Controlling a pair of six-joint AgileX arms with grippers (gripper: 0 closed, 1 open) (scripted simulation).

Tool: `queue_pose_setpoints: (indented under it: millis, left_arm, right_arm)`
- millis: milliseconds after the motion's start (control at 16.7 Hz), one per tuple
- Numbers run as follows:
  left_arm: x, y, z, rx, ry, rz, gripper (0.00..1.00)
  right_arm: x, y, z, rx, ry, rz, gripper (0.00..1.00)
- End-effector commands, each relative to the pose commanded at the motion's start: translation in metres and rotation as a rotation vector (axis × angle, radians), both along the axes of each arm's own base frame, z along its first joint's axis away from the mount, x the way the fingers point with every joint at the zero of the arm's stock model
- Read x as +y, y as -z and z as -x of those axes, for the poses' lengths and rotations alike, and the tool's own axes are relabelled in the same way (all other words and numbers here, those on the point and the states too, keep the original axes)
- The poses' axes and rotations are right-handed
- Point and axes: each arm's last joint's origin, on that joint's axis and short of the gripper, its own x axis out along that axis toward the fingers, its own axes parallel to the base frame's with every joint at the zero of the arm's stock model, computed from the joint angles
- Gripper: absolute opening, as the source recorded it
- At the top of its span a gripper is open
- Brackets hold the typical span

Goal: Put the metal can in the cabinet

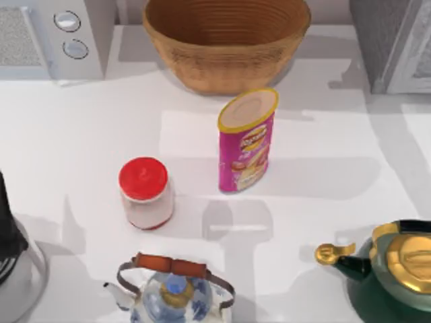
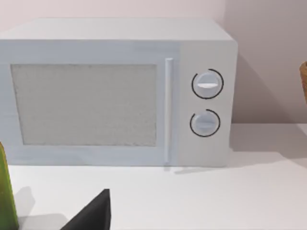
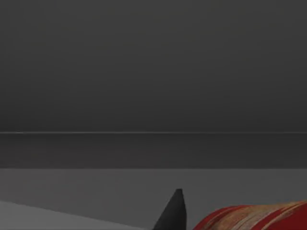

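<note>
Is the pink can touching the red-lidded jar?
Apart. The top view shows bare white table between the pink can and the red-lidded jar.

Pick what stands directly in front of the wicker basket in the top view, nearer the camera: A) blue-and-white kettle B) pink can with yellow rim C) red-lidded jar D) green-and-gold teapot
B: the pink can stands upright just below the wicker basket in the top view, while the red-lidded jar sits further left and the two teapots are at the near edge.
</note>
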Motion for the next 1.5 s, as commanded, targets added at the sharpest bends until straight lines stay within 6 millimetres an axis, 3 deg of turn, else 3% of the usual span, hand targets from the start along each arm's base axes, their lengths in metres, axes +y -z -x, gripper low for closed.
queue_pose_setpoints:
  millis: [240,540,780,1020,1140,1440,1500]
  left_arm:
    - [0.000,0.000,0.000,0.000,0.000,0.000,1.00]
    - [0.000,0.000,0.000,0.000,0.000,0.000,1.00]
    - [0.000,0.000,0.000,0.000,0.000,0.000,1.00]
    - [0.000,0.000,0.000,0.000,0.000,0.000,1.00]
    - [0.000,0.000,0.000,0.000,0.000,0.000,1.00]
    - [0.000,0.000,0.000,0.000,0.000,0.000,1.00]
    - [0.000,0.000,0.000,0.000,0.000,0.000,1.00]
  right_arm:
    - [0.001,-0.002,-0.016,0.024,0.000,-0.006,0.00]
    - [0.003,-0.016,-0.073,0.048,0.010,-0.005,0.00]
    - [0.003,-0.038,-0.105,-0.035,0.005,-0.019,0.00]
    - [0.001,-0.028,-0.139,-0.022,-0.002,-0.012,0.00]
    - [-0.001,-0.021,-0.149,-0.003,-0.001,-0.002,0.00]
    - [-0.002,-0.020,-0.150,0.000,0.000,0.000,0.00]
    - [-0.002,-0.020,-0.150,0.000,0.000,0.000,0.08]
